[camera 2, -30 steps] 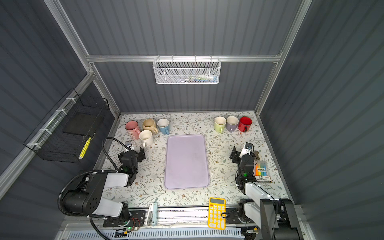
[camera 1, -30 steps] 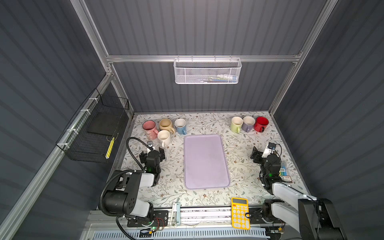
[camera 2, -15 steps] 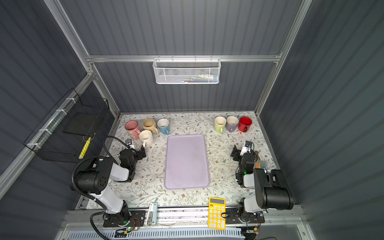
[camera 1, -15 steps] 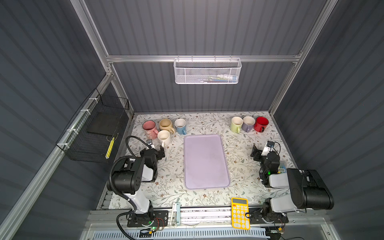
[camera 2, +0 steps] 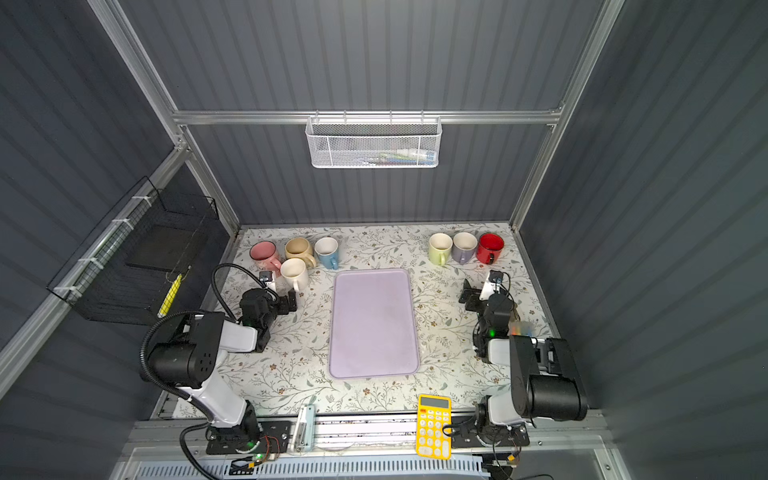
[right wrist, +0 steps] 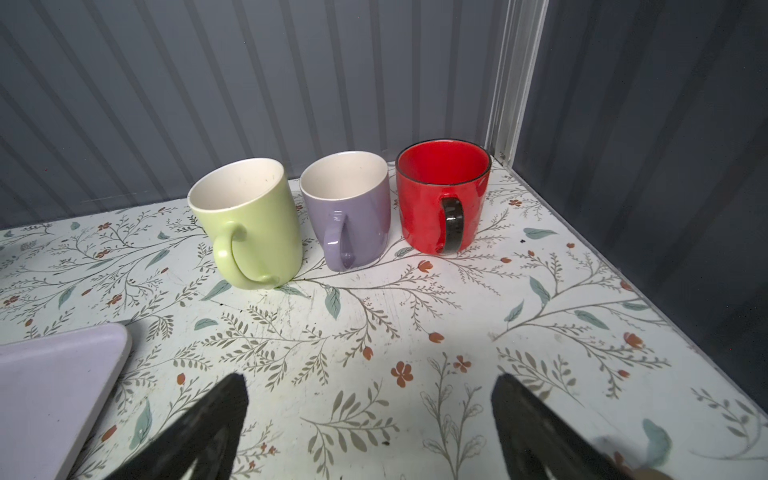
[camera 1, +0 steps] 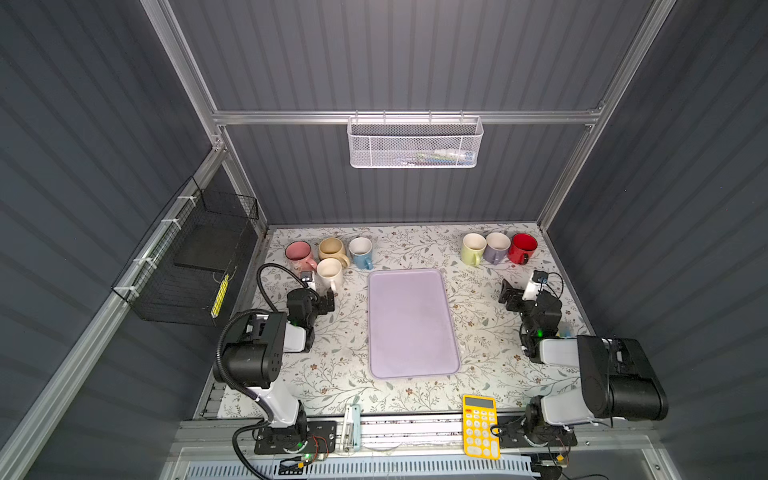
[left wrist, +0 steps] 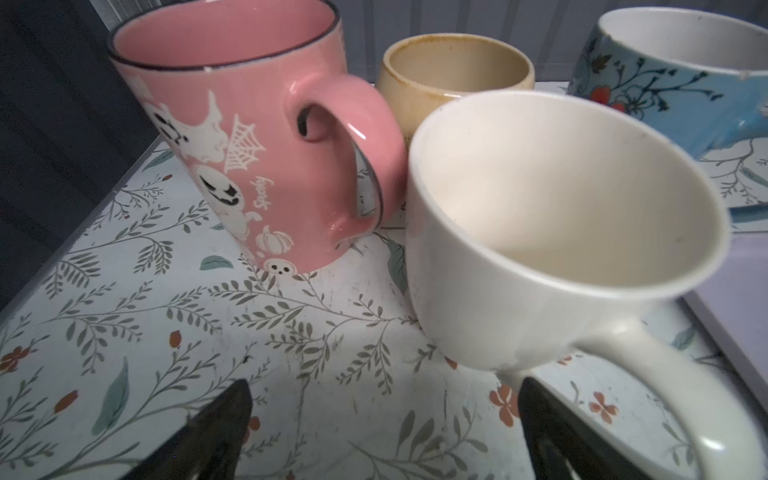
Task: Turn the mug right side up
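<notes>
Down at the left side of the table (camera 1: 345, 353), the left gripper (camera 1: 322, 297) sits low with its arm folded back toward the base. Its fingers are spread wide with nothing between them. It points at the cream mug (camera 1: 329, 272), which stands mouth up just ahead of it with its handle turned back toward the gripper. In the left wrist view one fingertip (left wrist: 540, 407) is right by that handle; can't tell if it's touching.

It's pretty cramped over there. The pink mug (camera 1: 298, 253) is just beside the cream one, its handle close enough that I can't tell if they touch. The tan mug (camera 1: 331, 248) and blue mug (camera 1: 360, 250) stand right behind, near the back wall. The lavender tray (camera 1: 411, 324) has its edge just to the cream mug's other side.

The right gripper (camera 1: 515, 297) mirrors that pose: low, arm tucked, fingers wide apart and empty. It's aimed at the green mug (camera 1: 473, 247), purple mug (camera 1: 497, 246) and red mug (camera 1: 523, 247). All three are upright in a row with handles facing it. There's a good patch of bare table between them and the gripper, and the red mug is near the corner post. A yellow calculator (camera 1: 481, 426) lies at the front edge.
</notes>
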You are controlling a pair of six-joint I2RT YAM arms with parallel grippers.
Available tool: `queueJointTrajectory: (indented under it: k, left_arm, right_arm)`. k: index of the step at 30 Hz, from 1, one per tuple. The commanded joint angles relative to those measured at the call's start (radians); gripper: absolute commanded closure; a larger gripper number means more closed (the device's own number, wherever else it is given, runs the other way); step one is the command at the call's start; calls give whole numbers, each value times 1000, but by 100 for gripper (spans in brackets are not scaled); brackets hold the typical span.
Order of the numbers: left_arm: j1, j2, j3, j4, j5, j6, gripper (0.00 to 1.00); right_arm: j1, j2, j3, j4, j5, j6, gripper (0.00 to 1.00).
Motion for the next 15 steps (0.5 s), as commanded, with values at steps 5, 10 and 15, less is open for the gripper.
queueJointTrajectory:
  k: [5,10,15]
  left_arm:
    - [6,10,14,-6,15,17,0]
    - [6,10,14,-6,15,17,0]
    - [6,10,14,-8,15,17,0]
  right_arm:
    - [-4,-5,13,-25,-13,-3,1]
    - [-4,-5,13,-25,-13,-3,1]
    - [-4,-4,12,-25,-12,-3,1]
